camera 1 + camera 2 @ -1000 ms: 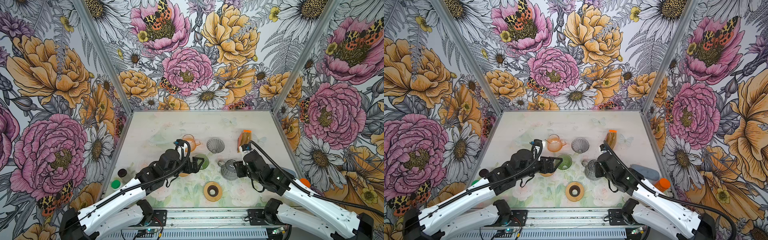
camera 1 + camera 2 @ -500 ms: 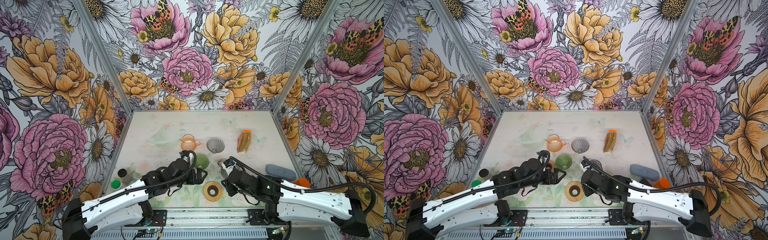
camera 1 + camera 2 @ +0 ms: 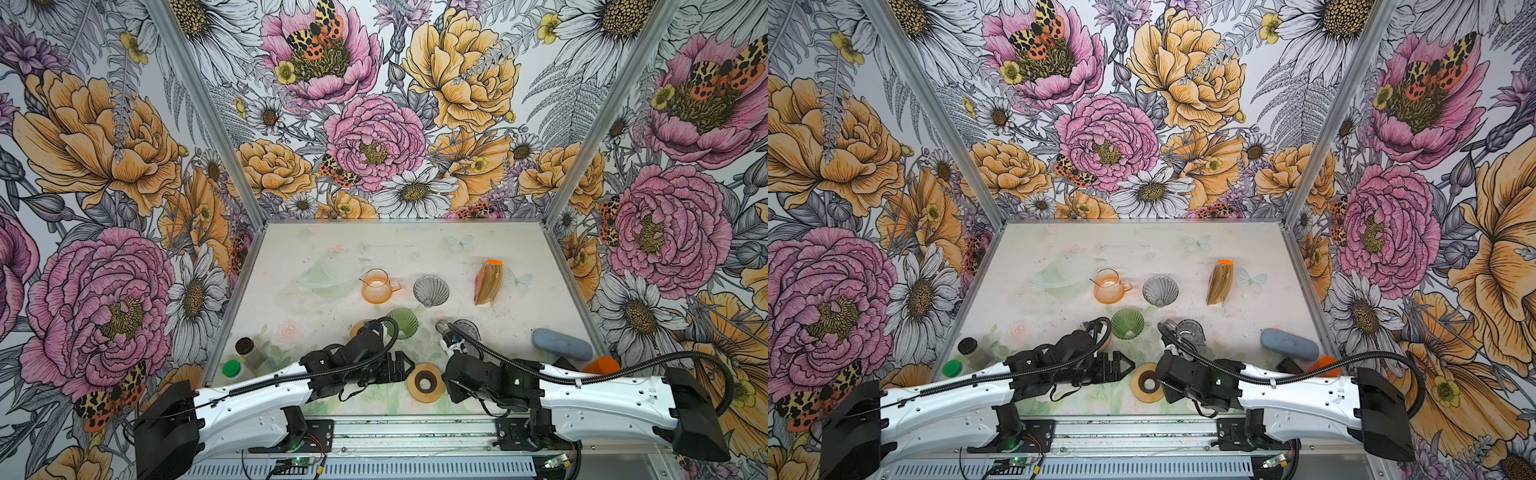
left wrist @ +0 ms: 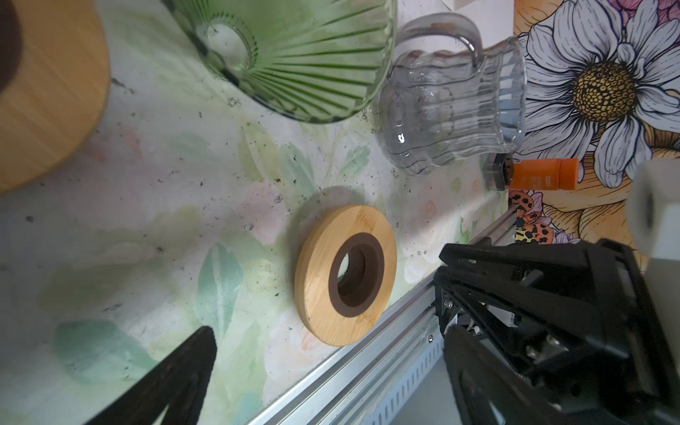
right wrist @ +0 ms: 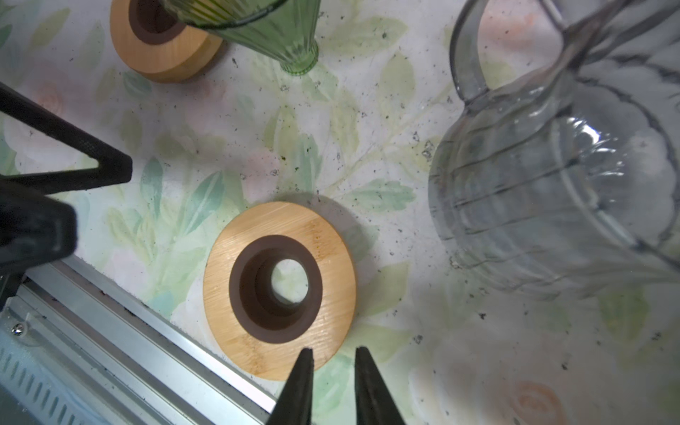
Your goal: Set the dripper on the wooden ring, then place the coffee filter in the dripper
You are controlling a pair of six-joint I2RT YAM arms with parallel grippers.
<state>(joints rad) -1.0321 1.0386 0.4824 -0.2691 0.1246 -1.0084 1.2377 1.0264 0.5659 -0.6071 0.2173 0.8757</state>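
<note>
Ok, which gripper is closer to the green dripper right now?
Left. The left gripper is just on the near side of the green dripper; the right gripper is farther, tips at the front wooden ring's edge.

Bright, even light is filling both top views. The wooden ring (image 5: 335, 294) is casting a soft shadow, the glass pitcher (image 4: 452, 106) is glinting, and wrist-view edges are blurring.

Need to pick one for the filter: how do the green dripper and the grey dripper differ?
The green dripper stands nearer the front, by a wooden ring; the grey dripper farther back, beside the orange pitcher. The green dripper is green, the grey dripper smoky grey. Both are empty ribbed cones.
</note>
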